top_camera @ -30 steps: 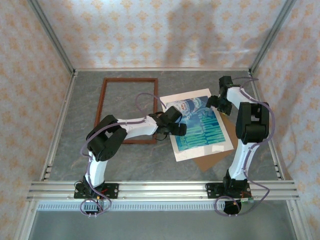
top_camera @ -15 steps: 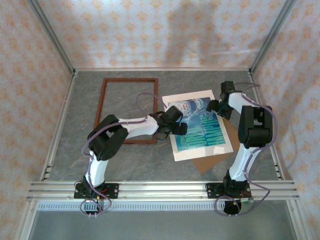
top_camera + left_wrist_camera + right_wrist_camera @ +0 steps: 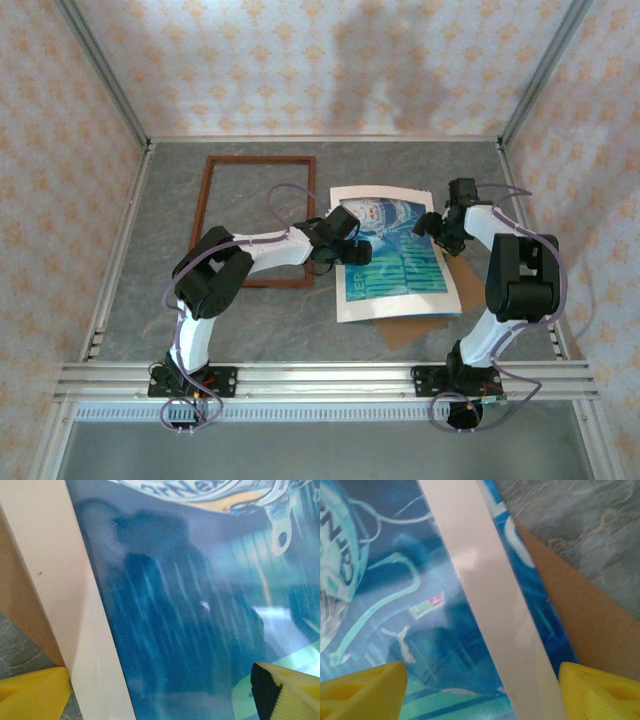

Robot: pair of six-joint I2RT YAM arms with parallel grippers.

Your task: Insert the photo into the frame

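Left jaws wide apart astride the photo (image 3: 200, 605) and mat border (image 3: 70, 605); right jaws also wide, both empty

photo (image 3: 400, 265) beside frame (image 3: 260, 159), left tool (image 3: 360, 253) over photo, right tool (image 3: 427, 224) at its edge

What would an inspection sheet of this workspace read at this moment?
Surface: grey marbled table.
Job's things: frame flat at back left, table showing through it; photo to its right, outside it.
Clutter: cream mat over the photo; brown backing board beneath.
Grippers: left gripper open over the photo's left edge; right gripper open at its right edge.
Cables: purple cable looping along the arms.
Surroundings: patterned walls; aluminium rail in front.
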